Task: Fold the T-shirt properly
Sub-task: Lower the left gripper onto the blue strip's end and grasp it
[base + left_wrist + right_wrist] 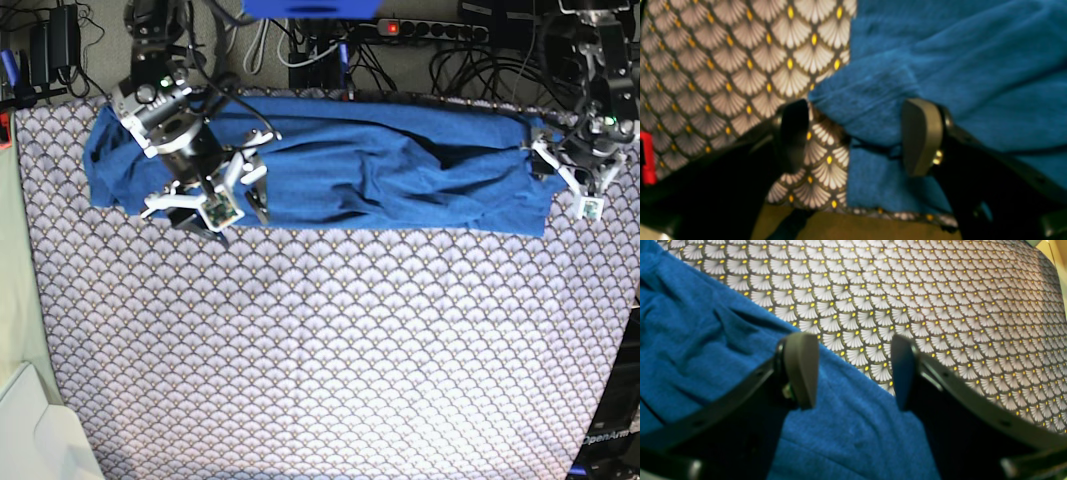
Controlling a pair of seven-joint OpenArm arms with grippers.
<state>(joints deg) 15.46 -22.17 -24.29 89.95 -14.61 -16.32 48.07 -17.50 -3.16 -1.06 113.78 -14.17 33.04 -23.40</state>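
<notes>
The T-shirt (380,175) is a plain blue knit, bunched into a long wrinkled band across the far side of the table. My right gripper (210,195) hovers over the band's near edge towards its left end. In the right wrist view this gripper (853,373) is open, its fingers straddling the shirt's edge (846,426) where it meets the cloth. My left gripper (570,178) is at the band's right end. In the left wrist view it (857,140) is open too, with a thick fold of the shirt (873,110) between its fingers but not pinched.
A scallop-patterned grey-white tablecloth (330,350) covers the table. Its edge (893,215) runs just below my left gripper. Cables and a power strip (430,30) lie behind the table. A white object (40,440) sits at the near left corner. Something red (646,156) shows at the left.
</notes>
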